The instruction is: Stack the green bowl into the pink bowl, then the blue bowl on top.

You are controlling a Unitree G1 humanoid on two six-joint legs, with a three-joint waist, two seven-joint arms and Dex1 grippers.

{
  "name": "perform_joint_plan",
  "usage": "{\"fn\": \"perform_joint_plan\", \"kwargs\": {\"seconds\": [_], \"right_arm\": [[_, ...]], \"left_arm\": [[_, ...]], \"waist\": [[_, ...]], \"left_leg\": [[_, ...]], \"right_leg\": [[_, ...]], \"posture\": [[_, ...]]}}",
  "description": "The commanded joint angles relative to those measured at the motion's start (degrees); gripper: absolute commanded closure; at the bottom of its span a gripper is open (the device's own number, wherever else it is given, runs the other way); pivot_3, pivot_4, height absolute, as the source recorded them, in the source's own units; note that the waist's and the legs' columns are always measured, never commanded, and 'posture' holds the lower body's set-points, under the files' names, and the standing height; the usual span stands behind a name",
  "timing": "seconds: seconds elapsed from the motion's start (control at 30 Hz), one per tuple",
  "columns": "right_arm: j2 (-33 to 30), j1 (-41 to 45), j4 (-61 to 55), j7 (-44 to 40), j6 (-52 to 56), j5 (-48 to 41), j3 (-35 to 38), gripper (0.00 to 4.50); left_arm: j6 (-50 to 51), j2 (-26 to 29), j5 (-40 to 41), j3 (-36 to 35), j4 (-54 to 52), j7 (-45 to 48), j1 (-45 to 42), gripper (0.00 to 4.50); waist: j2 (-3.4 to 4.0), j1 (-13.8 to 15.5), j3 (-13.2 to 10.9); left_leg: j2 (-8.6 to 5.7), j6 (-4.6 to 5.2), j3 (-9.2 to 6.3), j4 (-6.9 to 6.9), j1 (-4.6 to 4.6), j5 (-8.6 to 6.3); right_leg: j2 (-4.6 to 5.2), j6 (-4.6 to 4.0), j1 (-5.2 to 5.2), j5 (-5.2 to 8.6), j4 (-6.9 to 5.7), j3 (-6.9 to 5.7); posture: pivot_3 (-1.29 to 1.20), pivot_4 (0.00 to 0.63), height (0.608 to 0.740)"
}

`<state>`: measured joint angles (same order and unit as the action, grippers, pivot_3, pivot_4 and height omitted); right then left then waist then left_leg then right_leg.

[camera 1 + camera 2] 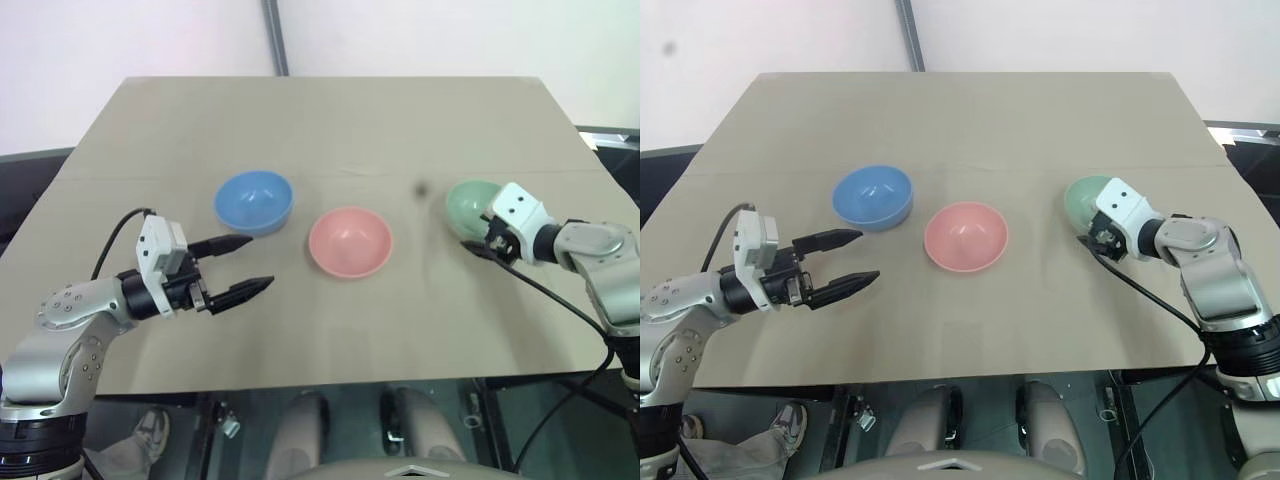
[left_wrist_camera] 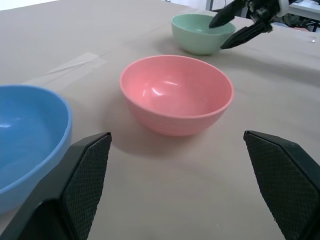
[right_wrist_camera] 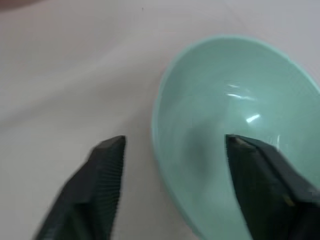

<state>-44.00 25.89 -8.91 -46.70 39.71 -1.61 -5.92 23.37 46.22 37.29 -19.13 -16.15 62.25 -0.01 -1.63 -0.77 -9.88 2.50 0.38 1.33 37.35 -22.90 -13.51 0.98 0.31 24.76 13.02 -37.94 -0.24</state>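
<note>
At far right, the right gripper (image 3: 172, 165) stood part-open, empty, straddling the green bowl's (image 3: 235, 130) near rim; pink bowl (image 1: 349, 241) lay leftward.

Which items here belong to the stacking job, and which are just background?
Job items:
green bowl, rim between the open jaws of the right gripper
pink bowl
blue bowl
left gripper, open and empty

Background:
table
pole behind it

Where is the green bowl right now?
In the left eye view, the green bowl sits on the table's right side, right of the pink bowl, with the right gripper straddling its near rim.
</note>
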Motion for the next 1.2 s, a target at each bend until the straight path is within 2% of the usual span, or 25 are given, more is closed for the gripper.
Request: {"fn": "perform_joint_plan", "kwargs": {"seconds": [0.03, 0.13, 0.17, 0.3, 0.43, 0.53, 0.63, 0.77, 0.83, 0.93, 1.07, 1.2], "right_arm": [[-0.86, 1.78, 0.87, 0.05, -3.63, 0.99, -0.21, 2.81], [-1.18, 1.99, 1.33, -0.38, -7.02, 1.75, -1.08, 4.21], [-1.10, 1.91, 0.95, -0.85, -7.91, 1.45, -1.06, 4.45], [0.61, 2.16, -5.75, -4.05, -9.05, -3.52, -0.19, 4.45], [4.80, 5.96, -13.60, -5.62, -5.43, -10.32, -0.76, 4.45], [9.51, 10.54, -19.09, -6.88, -0.93, -15.66, -4.01, 4.45], [11.78, 12.91, -19.41, -7.61, -0.72, -15.98, -8.41, 4.45], [14.85, 15.29, -15.36, -7.29, -3.86, -13.11, -14.37, 2.88], [16.02, 15.67, -12.72, -6.11, -5.84, -11.13, -15.68, 1.81], [16.31, 15.28, -11.06, -3.10, -8.24, -8.26, -14.50, 0.48], [14.37, 13.66, -15.19, -2.55, -5.14, -11.58, -8.43, 0.48], [10.68, 9.85, -22.17, -3.15, -0.25, -16.78, -2.50, 0.48]], "left_arm": [[-0.15, 0.33, 0.62, -1.25, -0.60, -0.09, 0.19, 0.00], [-0.03, 0.10, 0.83, -1.70, -1.20, -0.56, 0.93, 0.00], [-0.04, 0.07, 0.87, -1.75, -1.30, -0.64, 1.08, 0.00], [0.00, -0.17, 1.06, -2.41, -1.54, -1.26, 2.00, 0.00], [-0.10, -0.61, 0.88, -3.08, -0.66, -2.70, 2.15, 0.00], [-1.18, -0.64, -0.62, -3.14, 1.04, -3.82, 1.53, 0.00], [-1.69, -0.51, -2.07, -2.67, 2.39, -5.52, 0.19, 0.00], [-2.39, -0.42, -4.20, -1.82, 3.88, -7.41, -2.27, 0.00], [-1.95, -0.39, -5.21, -1.61, 4.09, -8.90, -3.43, 0.00], [-3.85, 1.26, -13.66, 0.46, 2.41, -14.29, -3.59, 0.00], [-1.30, 5.48, -19.55, 3.69, 1.58, -16.16, -6.12, 0.00], [-2.87, 11.15, -28.53, 12.77, 4.97, -14.24, -14.02, 0.00]], "waist": [[0.00, 0.03, 0.00], [0.00, 0.02, 0.00], [0.01, 0.02, -0.01], [0.03, -0.04, -0.02], [0.05, -0.10, -0.04], [0.08, -0.14, -0.06], [0.03, 0.36, -0.03], [0.03, 0.49, -0.03], [0.03, 0.39, -0.03], [0.03, 0.31, -0.03], [0.02, 0.51, -0.04], [0.02, 1.11, -0.05]], "left_leg": [[0.00, 0.00, 0.00, 0.00, 0.00, 0.00], [-0.01, 0.00, 0.00, 0.00, -0.02, 0.00], [-0.01, 0.00, -0.01, 0.00, -0.01, 0.00], [0.01, 0.00, -0.02, 0.00, 0.00, 0.00], [0.09, 0.00, -0.04, -0.01, 0.01, 0.00], [0.16, 0.00, -0.08, 0.00, 0.05, 0.00], [0.20, 0.00, -0.15, 0.00, 0.01, 0.00], [0.17, 0.00, -0.09, 0.04, -0.04, 0.00], [0.12, 0.00, -0.07, 0.06, -0.03, 0.00], [0.08, 0.00, -0.05, 0.05, -0.03, 0.00], [0.03, 0.00, -0.08, -0.01, -0.06, 0.00], [0.00, 0.00, -0.18, -0.02, -0.10, 0.00]], "right_leg": [[0.00, 0.00, 0.00, 0.00, 0.00, 0.00], [0.01, 0.00, 0.00, 0.00, 0.02, 0.00], [0.01, 0.00, 0.00, 0.00, 0.02, 0.00], [0.00, 0.00, 0.01, 0.00, 0.00, -0.01], [-0.06, 0.01, 0.01, -0.01, -0.02, -0.03], [-0.10, 0.01, 0.03, -0.01, -0.06, 0.00], [-0.09, 0.00, 0.00, -0.01, -0.04, -0.16], [0.06, 0.00, -0.02, -0.01, 0.00, -0.11], [0.11, 0.01, -0.02, -0.02, 0.00, -0.05], [0.09, 0.01, -0.02, -0.04, 0.00, -0.05], [0.04, -0.18, 0.02, -0.15, -0.01, -0.10], [0.04, -0.15, 0.01, -0.13, 0.02, -0.21]], "posture": [[0.00, 0.150, 0.740], [0.00, 0.150, 0.740], [0.00, 0.150, 0.740], [0.00, 0.150, 0.740], [0.00, 0.150, 0.740], [0.00, 0.150, 0.740], [0.00, 0.150, 0.740], [0.00, 0.150, 0.740], [0.00, 0.150, 0.740], [0.00, 0.150, 0.740], [0.00, 0.150, 0.740], [0.00, 0.150, 0.740]]}}
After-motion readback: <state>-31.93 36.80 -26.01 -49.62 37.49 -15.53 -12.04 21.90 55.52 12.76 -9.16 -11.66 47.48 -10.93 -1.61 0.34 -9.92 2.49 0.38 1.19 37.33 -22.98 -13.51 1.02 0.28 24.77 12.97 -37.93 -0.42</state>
